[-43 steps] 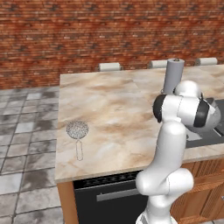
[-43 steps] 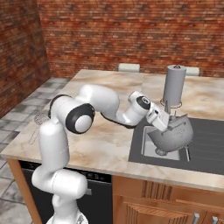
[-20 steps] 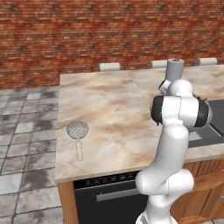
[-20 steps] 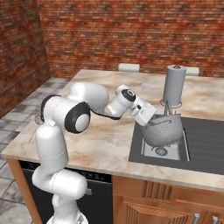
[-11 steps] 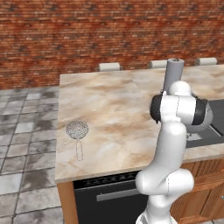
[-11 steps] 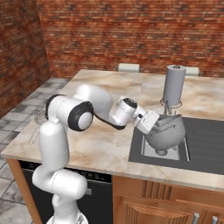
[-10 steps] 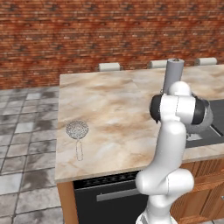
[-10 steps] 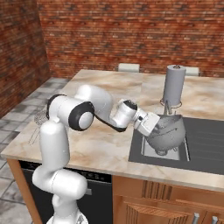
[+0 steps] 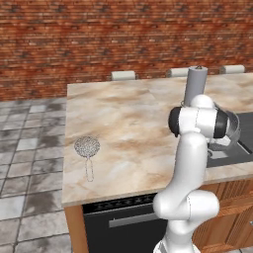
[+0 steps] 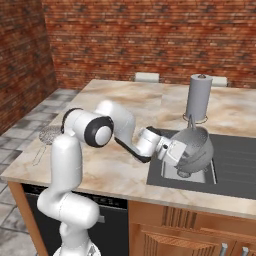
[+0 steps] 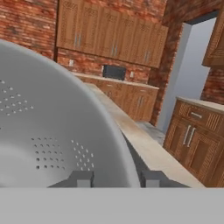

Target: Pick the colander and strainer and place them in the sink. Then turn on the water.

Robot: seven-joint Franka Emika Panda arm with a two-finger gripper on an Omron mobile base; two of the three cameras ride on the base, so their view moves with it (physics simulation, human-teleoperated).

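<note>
The colander (image 10: pixel 196 146), a big grey perforated bowl, leans on its side over the steel basin of the dark sink (image 10: pixel 235 162). My gripper (image 10: pixel 173 150) is at its left rim, open around it. In the hand view the colander (image 11: pixel 43 131) wall covers the left half, and its rim runs between the two fingertips of the gripper (image 11: pixel 116 178). In the left base view part of the colander (image 9: pixel 232 132) shows behind my arm, over the sink (image 9: pixel 245 144). The strainer (image 9: pixel 87 147), a small mesh scoop with a thin handle, lies on the counter's left edge, far from the gripper; the right base view has the strainer (image 10: pixel 48 135) behind my arm's shoulder.
A tall grey cylinder (image 10: pixel 198 97) stands on the marble counter (image 10: pixel 125 105) just behind the basin, close to the colander's top rim, and rises behind my arm as the cylinder (image 9: pixel 194 86) in the left base view. A ribbed drainboard lies right of the basin.
The forearm has sunk lower toward the counter, and the colander has gone down with it and tipped further onto its side over the basin. The strainer has not moved.
</note>
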